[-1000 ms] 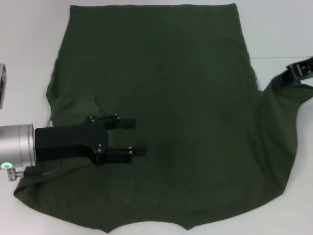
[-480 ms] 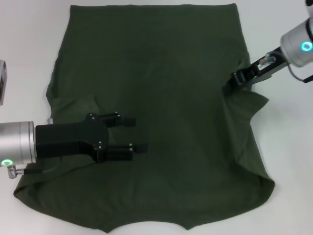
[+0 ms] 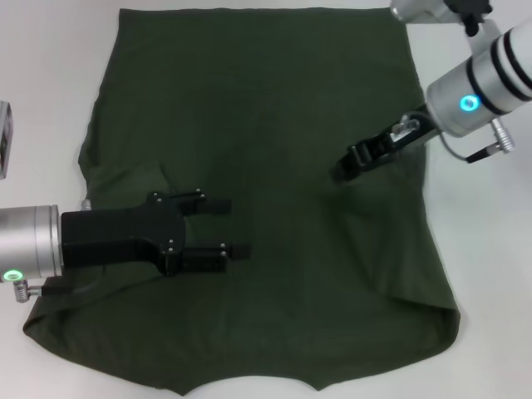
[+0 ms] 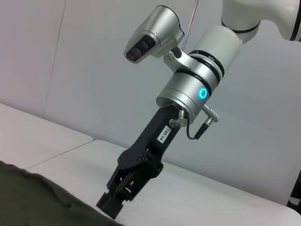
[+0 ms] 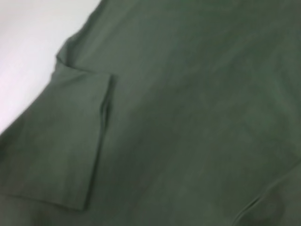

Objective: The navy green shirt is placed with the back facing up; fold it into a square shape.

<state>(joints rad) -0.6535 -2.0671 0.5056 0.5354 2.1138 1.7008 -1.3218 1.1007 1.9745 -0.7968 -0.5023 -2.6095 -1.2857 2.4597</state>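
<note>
The navy green shirt lies spread over the white table, its hem at the far side. My left gripper is over the shirt's near left part, open, its two black fingers apart with nothing between them. My right gripper is over the shirt's right half, opening to let go of the shirt's right sleeve fabric, which is folded inward over the body. The left wrist view shows that right gripper tip-down at the shirt. The right wrist view shows the shirt with the other sleeve folded flat.
My left arm's wrist camera shows at the head view's left edge. Bare white table shows to the right of the shirt and along its left side.
My right gripper has swept from the far right edge inward, pulling the right sleeve over the shirt's body. The shirt's right side is now narrower and straighter. The left gripper stayed put.
</note>
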